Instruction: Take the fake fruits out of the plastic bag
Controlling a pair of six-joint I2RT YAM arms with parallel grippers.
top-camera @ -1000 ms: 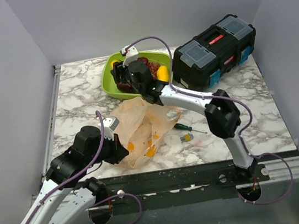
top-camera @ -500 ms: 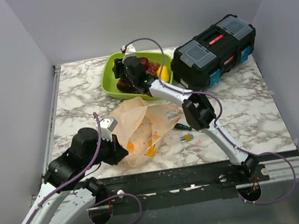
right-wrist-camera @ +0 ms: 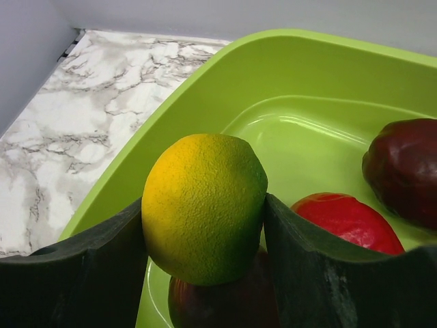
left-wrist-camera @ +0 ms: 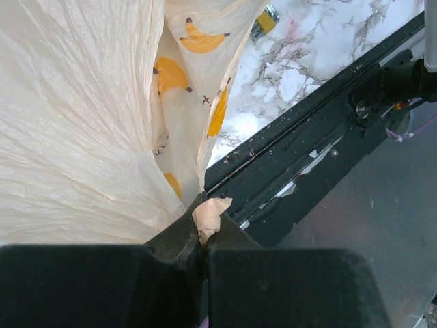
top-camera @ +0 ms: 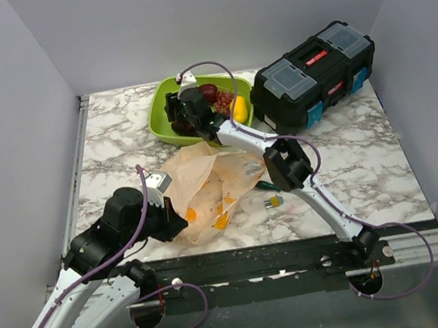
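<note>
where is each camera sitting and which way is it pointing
Top external: above and behind the bases, looking down at the table; left arm and right arm show.
Left wrist: on the left arm, looking along the left gripper, shut on the bag; its fingers show.
Right wrist: on the right arm, looking past the right gripper, opening around a yellow fruit, into the tray; its fingers show.
Shared: top and left wrist both show the bag; top and right wrist, the tray.

Bag (top-camera: 210, 186) before tray (top-camera: 158, 115) (toolbox (top-camera: 312, 73) to right)
</note>
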